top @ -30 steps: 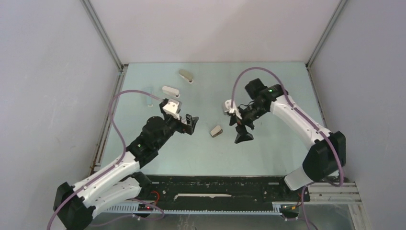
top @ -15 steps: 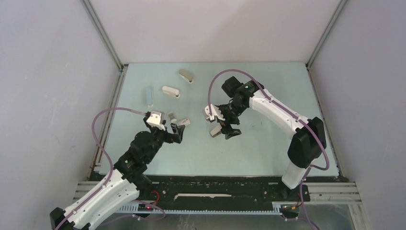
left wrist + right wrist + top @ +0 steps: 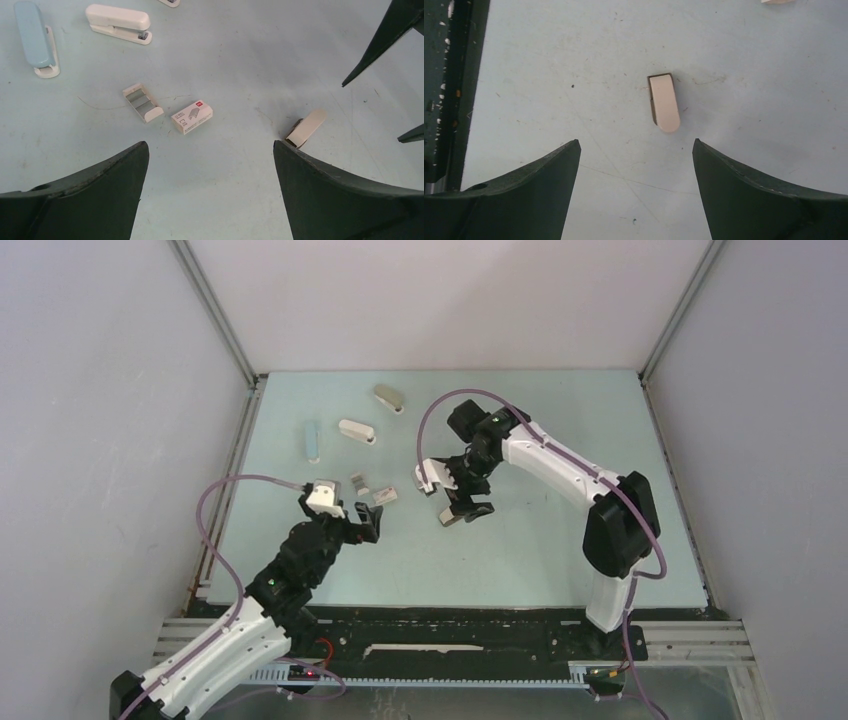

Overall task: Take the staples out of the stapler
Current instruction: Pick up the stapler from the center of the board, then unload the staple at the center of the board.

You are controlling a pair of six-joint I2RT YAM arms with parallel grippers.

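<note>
A small beige stapler (image 3: 664, 102) lies flat on the pale green table (image 3: 540, 530), also seen in the top view as the beige stapler (image 3: 450, 515). My right gripper (image 3: 636, 145) hangs open just above it, nothing between its fingers; from the top view the right gripper (image 3: 463, 502) stands right over the stapler. Grey staples (image 3: 141, 101) lie in a little open white tray (image 3: 150, 114). My left gripper (image 3: 210, 145) is open and empty, near of the tray, and shows as the left gripper (image 3: 365, 523) from above.
A small white printed box (image 3: 192, 117) lies beside the tray. A blue stapler (image 3: 35, 40) and a white stapler (image 3: 117, 22) lie at the far left. A tan stapler (image 3: 390, 398) sits near the back. Metal rails edge the table.
My left arm has drawn back toward the near left, uncovering the tray and box. My right arm has swung left and now hangs over the beige stapler.
</note>
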